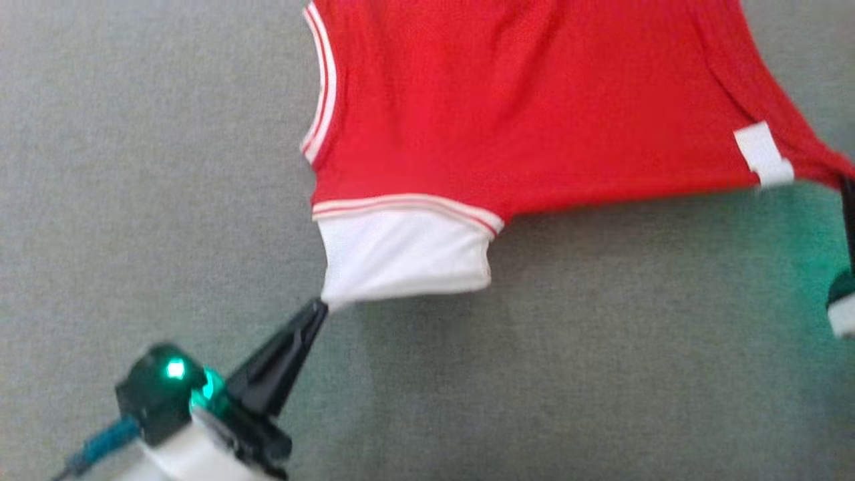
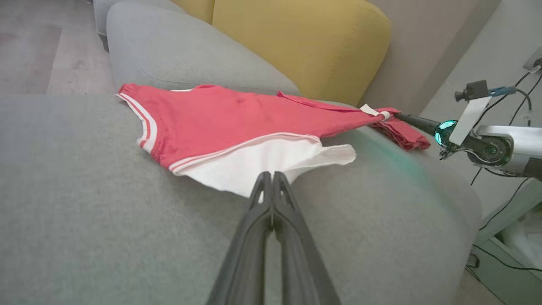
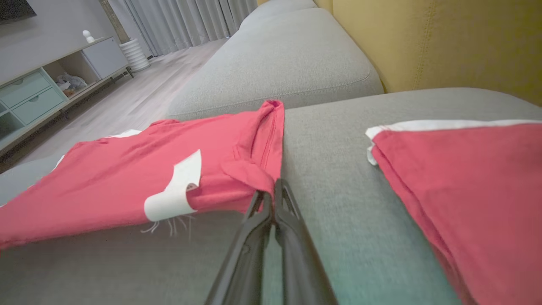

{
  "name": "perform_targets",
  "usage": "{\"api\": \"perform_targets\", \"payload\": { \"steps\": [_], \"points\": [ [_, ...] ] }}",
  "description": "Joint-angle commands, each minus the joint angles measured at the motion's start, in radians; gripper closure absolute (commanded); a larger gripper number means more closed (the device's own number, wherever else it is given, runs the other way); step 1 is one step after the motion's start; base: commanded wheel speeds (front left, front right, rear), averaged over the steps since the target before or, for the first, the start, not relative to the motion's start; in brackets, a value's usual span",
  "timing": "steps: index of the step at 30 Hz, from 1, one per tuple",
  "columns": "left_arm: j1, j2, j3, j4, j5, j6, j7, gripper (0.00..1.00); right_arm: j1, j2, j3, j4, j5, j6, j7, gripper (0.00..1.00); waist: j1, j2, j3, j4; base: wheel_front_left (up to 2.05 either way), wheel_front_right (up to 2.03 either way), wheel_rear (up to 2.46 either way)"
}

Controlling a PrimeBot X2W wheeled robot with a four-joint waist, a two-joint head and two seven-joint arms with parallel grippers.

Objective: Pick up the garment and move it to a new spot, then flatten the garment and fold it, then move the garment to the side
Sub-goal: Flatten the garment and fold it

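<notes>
A red garment (image 1: 507, 100) with white-striped trim and a white panel lies spread on the grey sofa seat (image 1: 167, 200). My left gripper (image 1: 319, 308) is shut on the white panel's lower corner; in the left wrist view its tips (image 2: 268, 177) pinch that white edge. My right gripper (image 3: 271, 192) is shut on a bunched red corner of the garment (image 3: 127, 178) beside a white label (image 3: 178, 190); in the head view it sits at the right edge (image 1: 847, 187). The cloth is stretched between both grippers.
A second folded red garment (image 3: 470, 190) lies to the right in the right wrist view. Yellow back cushions (image 2: 305, 42) stand behind the seat. A cabinet (image 3: 38, 93) and wooden floor lie beyond the sofa.
</notes>
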Motion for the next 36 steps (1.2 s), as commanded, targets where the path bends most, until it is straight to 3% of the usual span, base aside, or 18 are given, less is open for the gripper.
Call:
{"api": "perform_targets", "payload": {
  "steps": [1,8,13,24,36],
  "points": [
    [-0.006,0.026,0.057,-0.037,0.009,0.008,-0.002,1.00,0.047,-0.035,-0.013,-0.033,-0.011,0.007,-0.015,1.00,0.0003,0.0000,-0.012,-0.004,0.00,0.00,0.00],
    [0.155,0.016,0.074,-0.075,0.033,0.001,-0.002,1.00,0.296,0.013,-0.135,-0.167,-0.076,0.007,0.006,1.00,0.0003,0.0000,-0.034,-0.005,0.00,0.00,0.00],
    [0.125,-0.002,0.108,-0.060,0.063,-0.016,-0.002,1.00,0.322,0.077,-0.215,-0.246,-0.135,0.007,0.081,1.00,0.0003,0.0000,-0.033,-0.009,0.00,0.00,0.00],
    [-0.223,-0.041,0.139,0.037,0.142,-0.044,-0.002,1.00,0.157,0.145,-0.295,-0.285,-0.181,0.007,0.243,1.00,0.0003,0.0000,0.023,0.012,0.00,0.00,0.00],
    [-0.618,-0.028,0.022,0.191,0.140,-0.046,-0.002,1.00,-0.068,0.139,-0.290,-0.219,-0.212,0.007,0.298,1.00,0.0003,0.0000,0.118,0.010,0.00,0.00,0.00]
  ]
}}
